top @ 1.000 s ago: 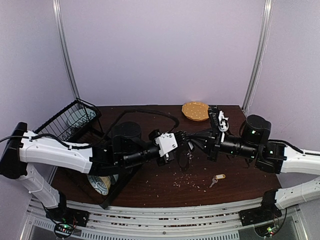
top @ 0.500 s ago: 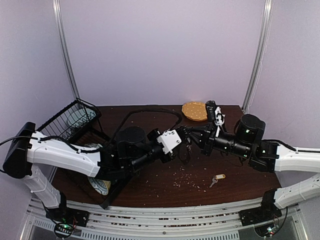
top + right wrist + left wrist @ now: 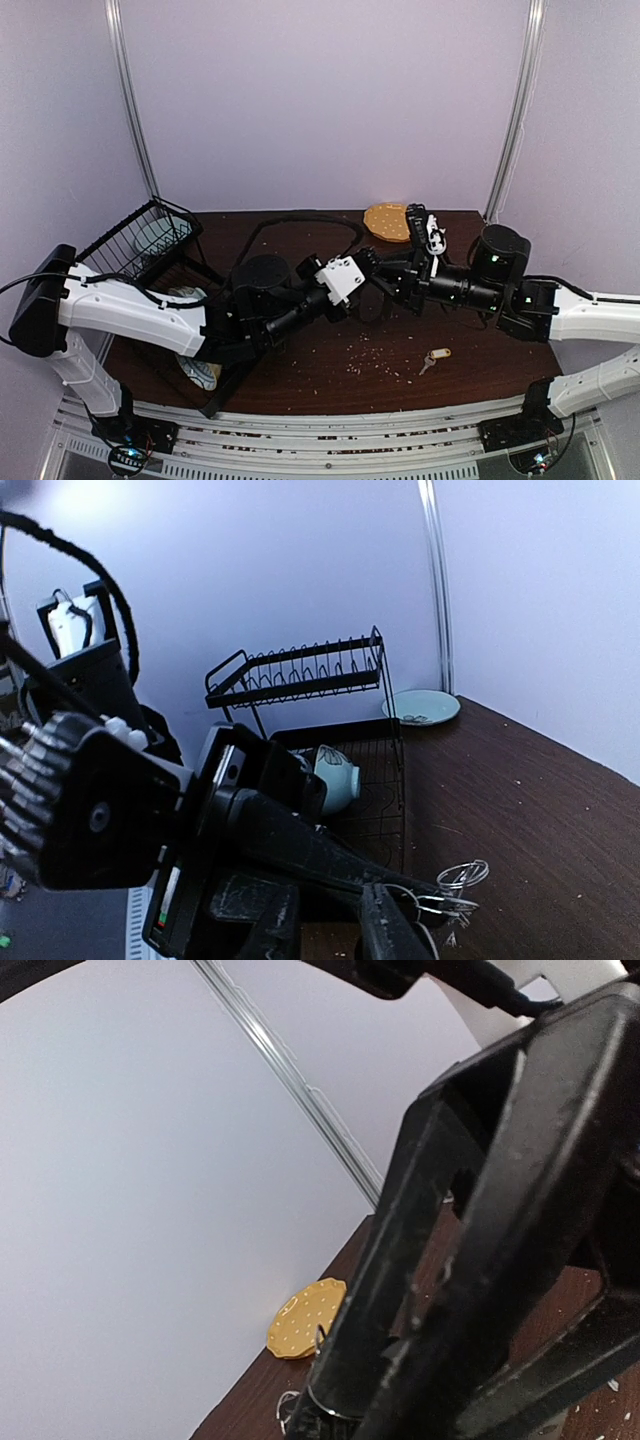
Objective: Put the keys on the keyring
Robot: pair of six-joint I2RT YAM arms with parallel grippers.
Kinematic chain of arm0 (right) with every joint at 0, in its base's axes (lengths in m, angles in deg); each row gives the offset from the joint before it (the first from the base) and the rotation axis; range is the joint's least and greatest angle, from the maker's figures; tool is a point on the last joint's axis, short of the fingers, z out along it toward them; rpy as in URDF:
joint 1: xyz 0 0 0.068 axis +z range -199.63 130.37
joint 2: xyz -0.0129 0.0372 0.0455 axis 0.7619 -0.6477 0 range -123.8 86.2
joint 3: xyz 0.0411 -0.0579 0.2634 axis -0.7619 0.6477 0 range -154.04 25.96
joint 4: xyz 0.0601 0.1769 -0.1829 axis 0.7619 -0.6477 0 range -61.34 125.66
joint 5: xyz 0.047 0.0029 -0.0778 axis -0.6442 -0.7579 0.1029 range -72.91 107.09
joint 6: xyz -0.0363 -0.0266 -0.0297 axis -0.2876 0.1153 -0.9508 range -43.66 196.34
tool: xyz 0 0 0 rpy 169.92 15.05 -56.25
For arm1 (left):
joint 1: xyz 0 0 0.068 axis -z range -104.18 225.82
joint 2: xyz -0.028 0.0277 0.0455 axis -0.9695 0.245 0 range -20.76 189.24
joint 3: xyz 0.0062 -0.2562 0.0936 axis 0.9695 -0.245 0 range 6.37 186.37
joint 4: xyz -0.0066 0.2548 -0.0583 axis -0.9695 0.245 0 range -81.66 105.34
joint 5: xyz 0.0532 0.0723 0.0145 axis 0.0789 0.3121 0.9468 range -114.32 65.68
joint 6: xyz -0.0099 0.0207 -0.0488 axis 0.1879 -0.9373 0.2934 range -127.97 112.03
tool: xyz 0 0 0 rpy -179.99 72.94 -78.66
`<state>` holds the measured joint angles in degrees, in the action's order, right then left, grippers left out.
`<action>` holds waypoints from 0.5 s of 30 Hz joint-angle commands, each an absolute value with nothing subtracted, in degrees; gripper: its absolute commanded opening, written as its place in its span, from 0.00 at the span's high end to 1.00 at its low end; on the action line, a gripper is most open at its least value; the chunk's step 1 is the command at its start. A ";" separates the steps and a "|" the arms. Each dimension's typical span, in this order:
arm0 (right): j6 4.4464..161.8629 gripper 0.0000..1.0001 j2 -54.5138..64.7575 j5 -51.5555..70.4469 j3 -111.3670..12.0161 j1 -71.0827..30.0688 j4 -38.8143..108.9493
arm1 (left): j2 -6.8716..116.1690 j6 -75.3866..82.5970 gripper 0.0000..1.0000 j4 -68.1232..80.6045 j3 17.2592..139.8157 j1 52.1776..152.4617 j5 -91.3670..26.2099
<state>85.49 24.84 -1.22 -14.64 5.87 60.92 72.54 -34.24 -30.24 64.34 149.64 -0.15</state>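
Observation:
My left gripper [image 3: 371, 263] and right gripper [image 3: 393, 279] meet tip to tip above the table's middle. In the right wrist view the left gripper's [image 3: 432, 891] long black fingers are shut on the keyring [image 3: 461, 874], which shows as thin silver wire loops sticking out past their tips. My right gripper [image 3: 328, 932] stands slightly open beside them, with nothing seen in the gap. One wire runs by its right finger [image 3: 386, 929]. A key with a yellow tag [image 3: 433, 357] lies alone on the table near the front right. The other key cannot be made out.
A round yellow dotted disc [image 3: 390, 221] lies at the table's back edge. A black wire dish rack [image 3: 138, 246] stands at the left, with a pale bowl [image 3: 335, 770] in it and a plate [image 3: 421, 707] behind. Crumbs [image 3: 365, 354] dot the table's middle.
Both grippers have risen and shifted toward the back, staying tip to tip. The right gripper's jaws have parted a little. The yellow-tagged key has not moved.

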 commanded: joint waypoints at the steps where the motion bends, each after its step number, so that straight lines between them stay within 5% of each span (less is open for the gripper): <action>1: 85.62 0.73 25.69 -9.59 -15.06 7.40 56.58 | 71.57 -33.86 1.00 -40.30 67.49 149.65 -3.16; 15: 82.69 0.58 36.15 -21.51 -18.63 4.56 49.64 | 68.54 -30.14 1.00 -41.95 63.68 148.14 -8.69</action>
<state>84.94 34.41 -12.19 -15.23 5.22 53.49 71.58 -33.01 -35.62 64.13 149.49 -5.25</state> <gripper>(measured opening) 0.420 0.005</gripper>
